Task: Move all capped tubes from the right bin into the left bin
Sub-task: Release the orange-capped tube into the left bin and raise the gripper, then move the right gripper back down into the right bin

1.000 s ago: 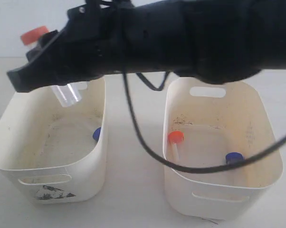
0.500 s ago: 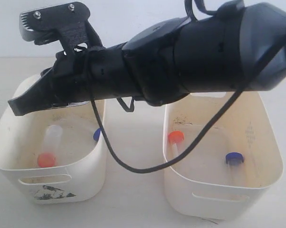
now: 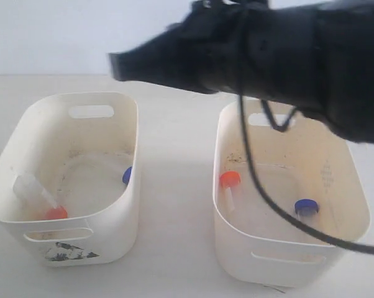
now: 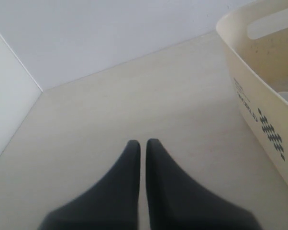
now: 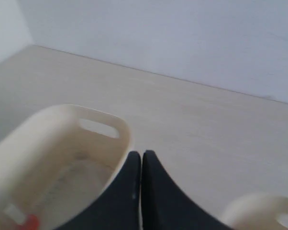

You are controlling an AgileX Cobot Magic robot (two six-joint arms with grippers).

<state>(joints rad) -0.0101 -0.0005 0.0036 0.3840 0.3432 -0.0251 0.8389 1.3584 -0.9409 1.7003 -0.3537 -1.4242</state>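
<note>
Exterior view, right arm [image 3: 286, 56]: blurred dark bulk high over both bins. It hides part of the far rim of the right bin, so a descent judged from here could clip that rim.
Right bin [image 3: 351, 186]: two tubes inside, both yet to move. It looks light, and a knock on its wall would likely slide it.
Left bin [image 3: 25, 124]: smudged front, two tubes already inside.
Right gripper [image 5: 141, 153]: jaws pressed together, nothing between them, by the left bin's rim. Lowered like this, it would shove a tube, not take it.
Left gripper [image 4: 143, 142]: jaws together, empty, over bare table [image 4: 134, 96].
Cable [image 3: 261, 198]: loops across the right bin. I cannot tell if it dips inside; it may snag the rim or drag a tube.
Right-bin orange tube [image 3: 230, 180]: close to the inner wall, so there is little room for a finger.
Right-bin blue tube [image 3: 306, 207]: near the front. Its clear body is hard to see, so a misjudged grasp is likely.
Left-bin orange tube [image 3: 50, 212]: front corner.
Left-bin blue tube [image 3: 127, 175]: against the wall.
</note>
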